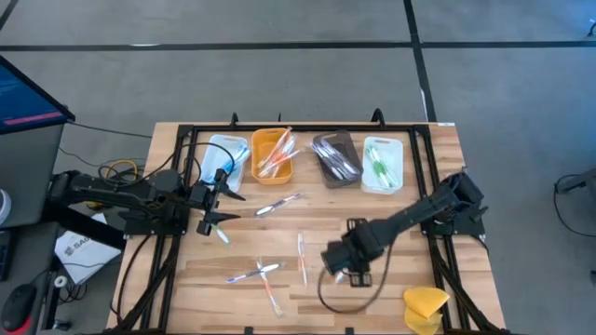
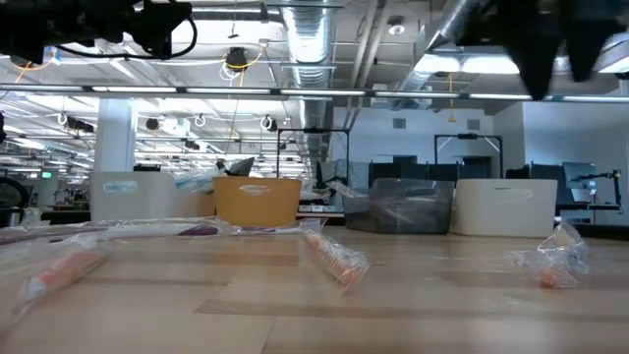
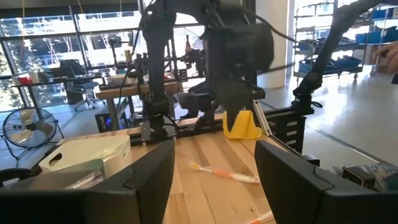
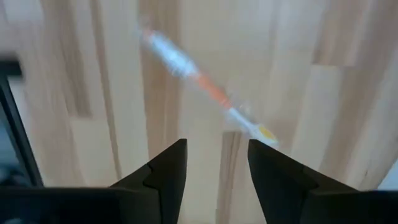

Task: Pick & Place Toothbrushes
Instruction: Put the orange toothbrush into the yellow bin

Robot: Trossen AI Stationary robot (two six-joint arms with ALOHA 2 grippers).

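Hovering low over the wooden table, the right gripper is pointing straight down near the front middle, fingers standing apart with nothing between them. In its wrist view an orange-handled toothbrush is lying flat on the boards just beyond the fingertips, blurred, its long axis running diagonally across the wood grain; which end carries the bristles I cannot tell.

The left gripper is waiting at the table's left side, its claw spread and empty, just in front of the pale blue tray. A small toothbrush is lying right by it.

Scattered toothbrushes are lying loose on the open boards: one slanting up toward the trays, one lying nearly front to back, and a crossed pair at the front, with an orange one angling toward the front edge.

More toothbrushes are resting in the row of trays at the back: the orange tray is holding pink and pale ones, the brown tray clear ones, the white tray green ones lying front to back.

A yellow lump is sitting at the front right corner.
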